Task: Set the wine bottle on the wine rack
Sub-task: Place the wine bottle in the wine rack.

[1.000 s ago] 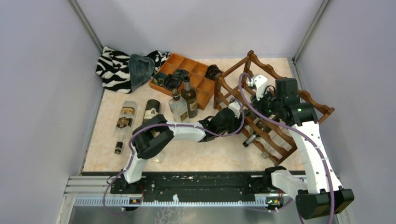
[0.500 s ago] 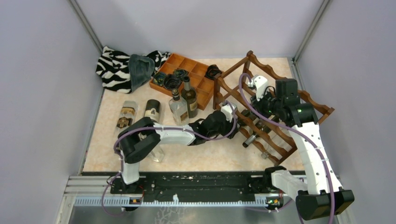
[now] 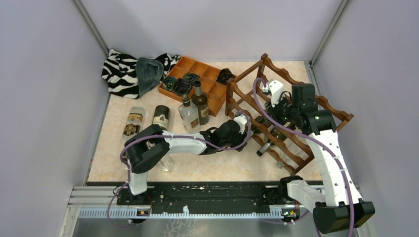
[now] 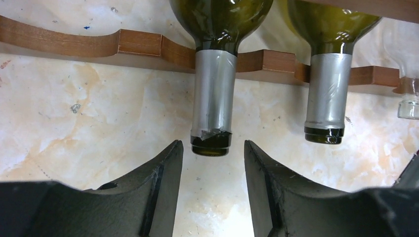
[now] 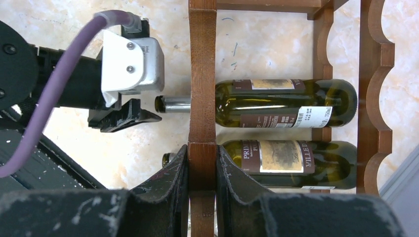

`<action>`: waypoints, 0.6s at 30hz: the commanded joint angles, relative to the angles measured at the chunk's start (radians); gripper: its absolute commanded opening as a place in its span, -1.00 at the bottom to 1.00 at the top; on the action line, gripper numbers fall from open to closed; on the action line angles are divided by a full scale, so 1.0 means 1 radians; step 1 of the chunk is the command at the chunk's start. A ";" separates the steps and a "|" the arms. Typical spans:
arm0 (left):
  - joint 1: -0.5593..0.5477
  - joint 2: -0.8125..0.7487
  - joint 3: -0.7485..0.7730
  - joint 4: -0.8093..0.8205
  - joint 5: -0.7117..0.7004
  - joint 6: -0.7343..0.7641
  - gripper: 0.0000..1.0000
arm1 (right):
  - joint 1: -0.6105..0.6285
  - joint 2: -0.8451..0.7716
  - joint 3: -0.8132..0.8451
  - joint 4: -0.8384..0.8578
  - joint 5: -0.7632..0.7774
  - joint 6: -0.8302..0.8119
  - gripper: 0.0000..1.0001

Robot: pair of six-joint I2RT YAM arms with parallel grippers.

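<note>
At upper left of the overhead view, a zebra cloth point(image 3: 118, 74) and a tray point(image 3: 213, 74). Below them on the table point(image 3: 212, 167), two lying bottles point(image 3: 132, 126) and two upright bottles point(image 3: 201, 101), none in either tool. At centre, left tool point(image 4: 212, 148) parted narrowly, fingertips flanking the mouth of the bottle point(image 4: 213, 84) without touching it in the wrist view. Bottle lying flat in the rack point(image 5: 202, 59), belly across the scalloped rails, foil neck poking out past the front rail toward the bottom of that frame, a second bottle point(image 4: 323, 94) just beside it in the neighbouring cradle. Further right, right tool point(image 5: 202, 153) clamped on a scalloped rack rail, seemingly steadying the frame. Judged as past the release step: bottle let go, left fingers closing at its mouth, placement not yet done. Next, probably: close the left fingers and move the left tool forward to the rack again; then loosen the right tool from the rail without nudging the rack. Possible snag: torn foil at the mouth.
</note>
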State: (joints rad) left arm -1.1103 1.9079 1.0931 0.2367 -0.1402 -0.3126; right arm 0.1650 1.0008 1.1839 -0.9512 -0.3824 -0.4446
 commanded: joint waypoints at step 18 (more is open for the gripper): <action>0.004 0.174 0.278 -0.114 0.013 0.059 -0.54 | 0.001 -0.051 0.015 0.053 -0.117 0.029 -1.00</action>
State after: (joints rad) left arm -1.1080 2.0594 1.3132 0.1135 -0.1432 -0.2821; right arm 0.1623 0.9947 1.1774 -0.9443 -0.3862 -0.4446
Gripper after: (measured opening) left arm 0.384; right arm 0.189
